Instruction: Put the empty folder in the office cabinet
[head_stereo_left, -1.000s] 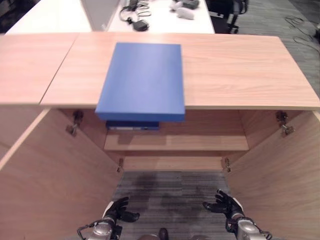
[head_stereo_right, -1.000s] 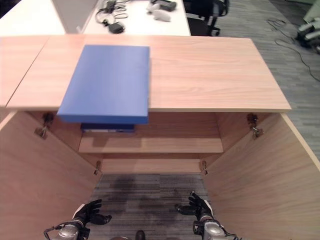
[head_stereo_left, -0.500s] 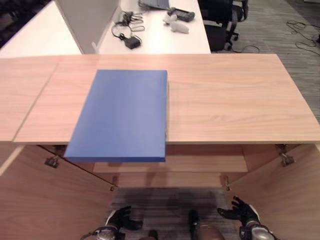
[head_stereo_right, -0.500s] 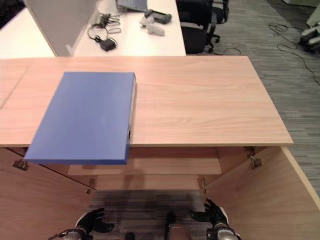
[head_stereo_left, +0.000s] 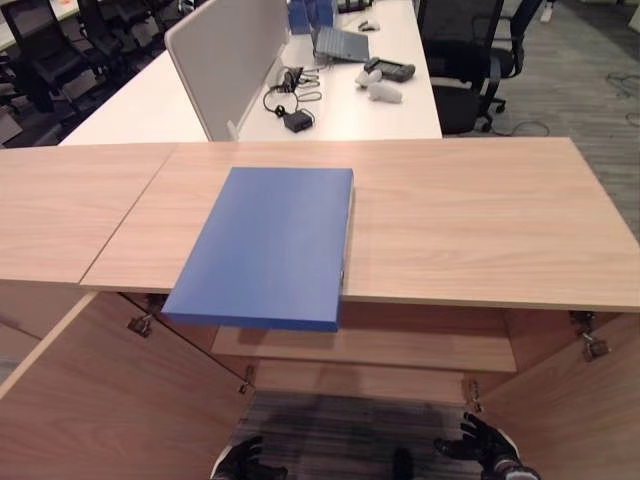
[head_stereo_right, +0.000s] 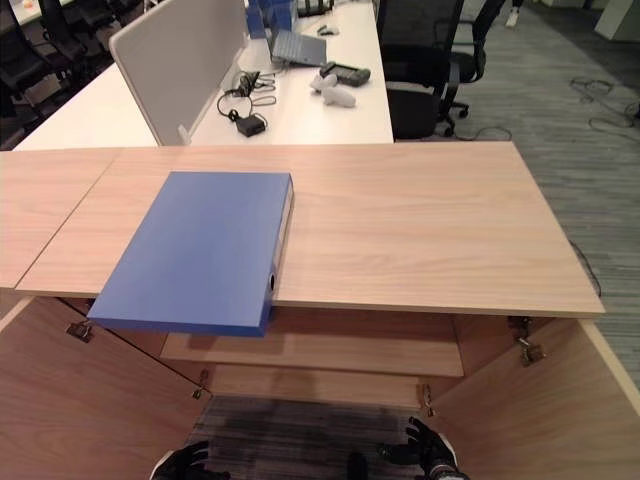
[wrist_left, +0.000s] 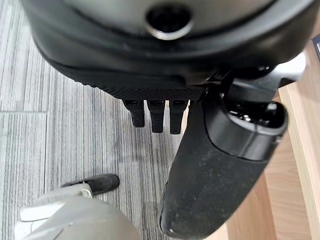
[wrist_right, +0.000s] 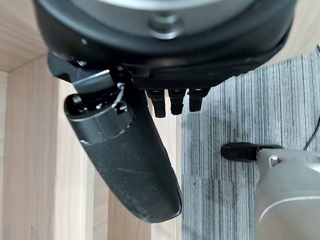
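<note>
Folder (head_stereo_left: 270, 245) lies flat on the cabinet (head_stereo_left: 480, 215) top, its near end overhanging the open front, well above and ahead of both hands. Left hand (head_stereo_left: 238, 462) and right hand (head_stereo_left: 485, 446) hang low, fingers spread, empty. Risk: a one-sided lift could tip the folder off the edge.

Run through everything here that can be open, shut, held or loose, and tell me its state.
Folder: shut, flat on the cabinet top, near edge overhanging, not held.
Cabinet doors: open, shelf showing.
Left robot hand: open, holding nothing, low by the floor.
Right robot hand: open, holding nothing, low by the floor.
</note>
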